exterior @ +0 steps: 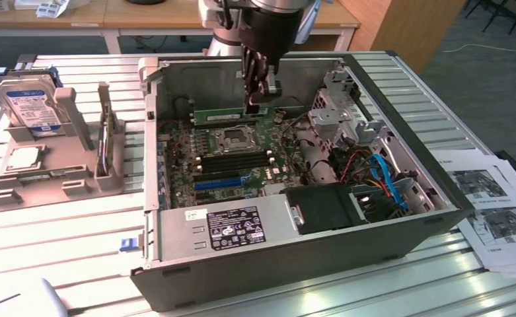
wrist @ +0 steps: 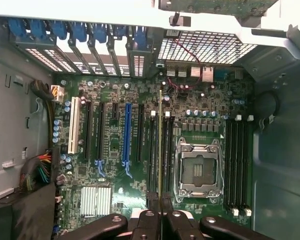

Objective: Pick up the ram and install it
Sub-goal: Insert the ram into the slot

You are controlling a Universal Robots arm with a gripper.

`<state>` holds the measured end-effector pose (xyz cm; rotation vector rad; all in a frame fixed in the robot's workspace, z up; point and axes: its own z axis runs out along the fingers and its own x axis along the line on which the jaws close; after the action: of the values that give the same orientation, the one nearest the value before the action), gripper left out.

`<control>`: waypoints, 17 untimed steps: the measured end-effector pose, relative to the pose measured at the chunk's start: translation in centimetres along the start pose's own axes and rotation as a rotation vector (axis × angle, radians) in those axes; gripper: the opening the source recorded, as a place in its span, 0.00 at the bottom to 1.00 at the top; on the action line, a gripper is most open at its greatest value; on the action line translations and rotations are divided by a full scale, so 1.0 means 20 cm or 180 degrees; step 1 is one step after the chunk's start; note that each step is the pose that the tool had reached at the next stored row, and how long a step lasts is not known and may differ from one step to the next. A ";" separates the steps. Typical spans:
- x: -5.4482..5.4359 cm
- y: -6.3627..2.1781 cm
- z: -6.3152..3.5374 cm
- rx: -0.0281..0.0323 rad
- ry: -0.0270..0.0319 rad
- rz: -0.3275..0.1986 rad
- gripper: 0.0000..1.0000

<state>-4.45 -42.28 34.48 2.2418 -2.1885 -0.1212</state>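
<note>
The black pincer [exterior: 254,107] was clamped on the ram [exterior: 225,116], a thin, flat green stick held on edge over the studded green motherboard [exterior: 231,165].

Green ram [exterior: 226,116], black slot [wrist: 127,135], green motherboard [wrist: 110,97].

Slatted alu table [exterior: 46,231] w/ wood desks [exterior: 152,16] behind, grey-blue carpet floor [exterior: 487,66], bright glare on slats

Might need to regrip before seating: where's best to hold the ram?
Take the top long edge from straight above, clamping its two flat faces. The ram is thin and stands on edge, lower edge facing the slots, as the gripper holds it now.
</note>
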 end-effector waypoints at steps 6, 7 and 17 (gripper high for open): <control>0.00 -0.003 0.050 0.0002 0.0000 0.0000 0.12; 0.00 -0.003 0.058 0.0002 0.0000 0.0000 0.12; 0.01 -0.009 0.146 0.0006 0.0000 0.0000 0.12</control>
<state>-4.45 -42.28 31.54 2.2428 -2.1894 -0.1193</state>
